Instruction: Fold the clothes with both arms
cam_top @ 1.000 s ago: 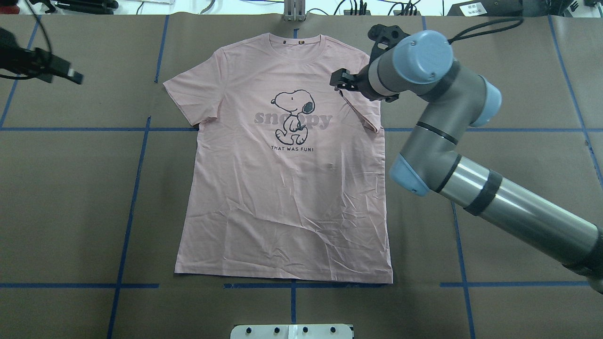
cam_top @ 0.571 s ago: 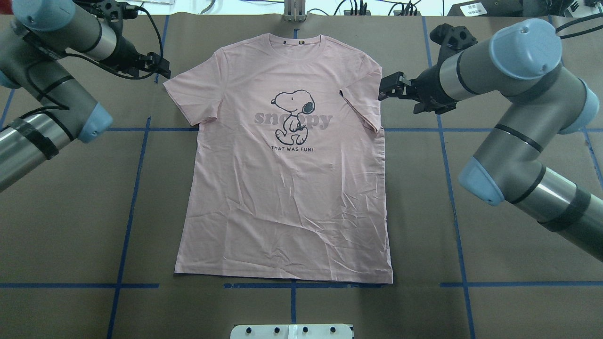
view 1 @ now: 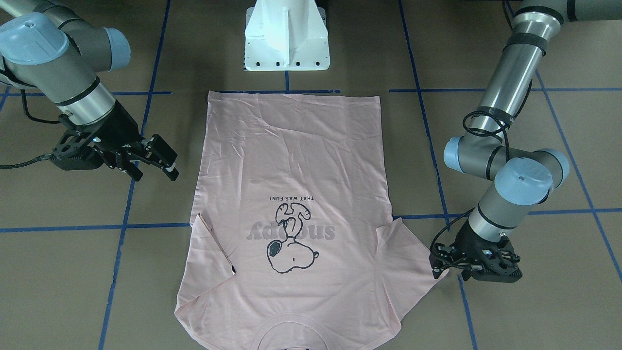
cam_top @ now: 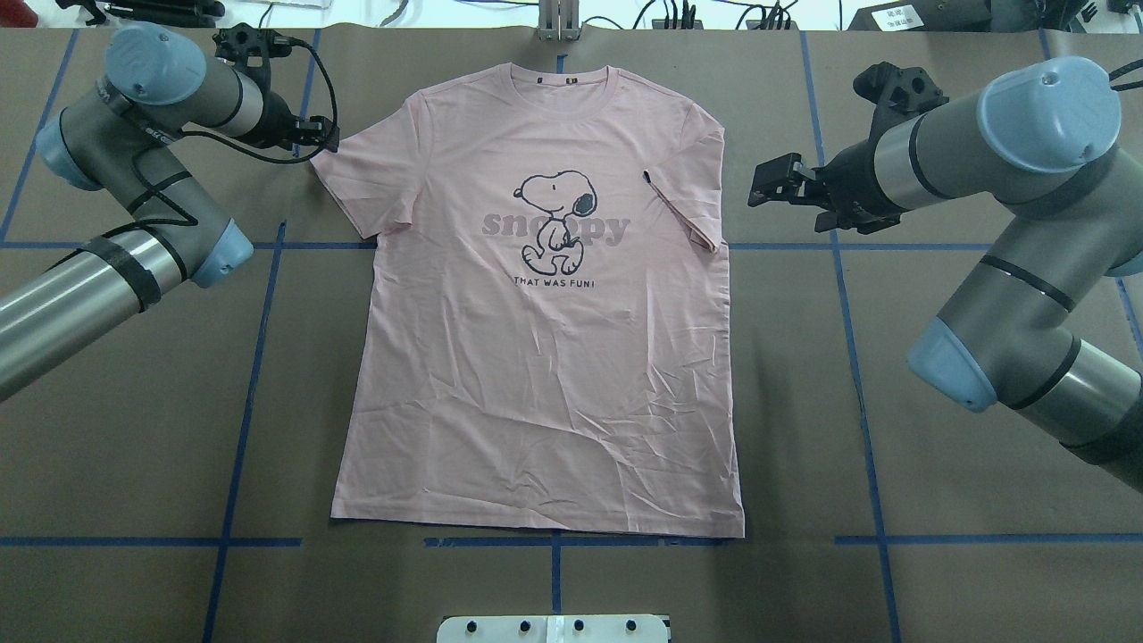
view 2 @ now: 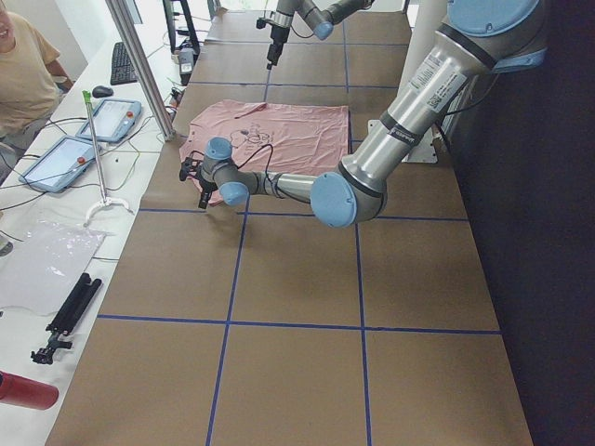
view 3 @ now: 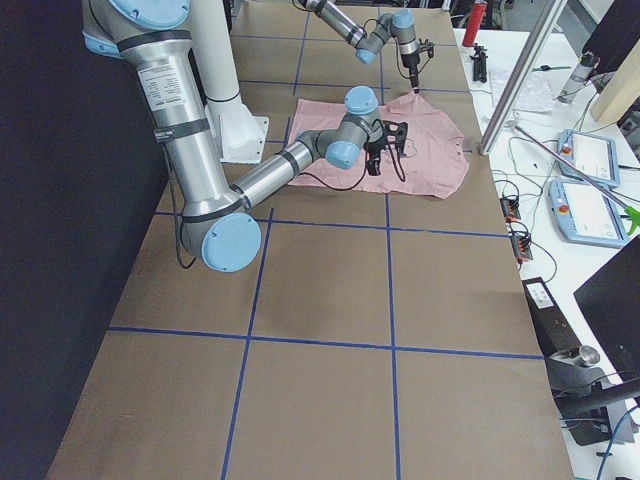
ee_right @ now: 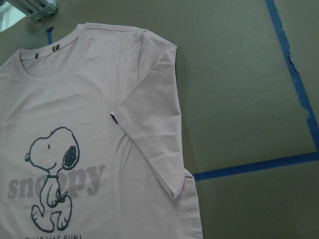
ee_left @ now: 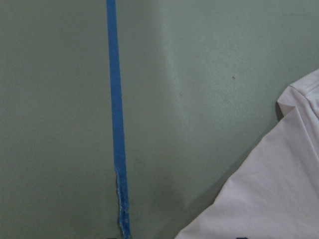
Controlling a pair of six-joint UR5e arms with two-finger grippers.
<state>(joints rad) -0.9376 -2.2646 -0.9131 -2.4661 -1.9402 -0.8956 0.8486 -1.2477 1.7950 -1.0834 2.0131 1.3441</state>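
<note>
The pale pink T-shirt point(cam_top: 536, 357) lies flat, front up, with the Snoopy print point(cam_top: 555, 219) showing; it also shows in the front-facing view point(view 1: 291, 146). Its right-side sleeve point(cam_top: 688, 196) is folded inward over the body, with the black tag point(ee_right: 114, 118) at the fold. My left gripper point(cam_top: 326, 136) sits low at the tip of the other sleeve point(cam_top: 366, 174) and looks open; the sleeve corner point(ee_left: 299, 149) shows in the left wrist view, the fingers do not. My right gripper point(cam_top: 766, 183) is open and empty, apart from the shirt's right edge.
The white pedestal base point(view 1: 286, 34) stands at the hem side. Blue tape lines point(cam_top: 250, 357) cross the brown table. A metal post point(cam_top: 558, 18) stands past the collar. An operator point(view 2: 23, 74) and tablets point(view 2: 112, 116) are beyond the far edge.
My left arm has come in from the left to the sleeve tip. My right gripper has drawn back to the right, from over the folded sleeve to off the shirt.
</note>
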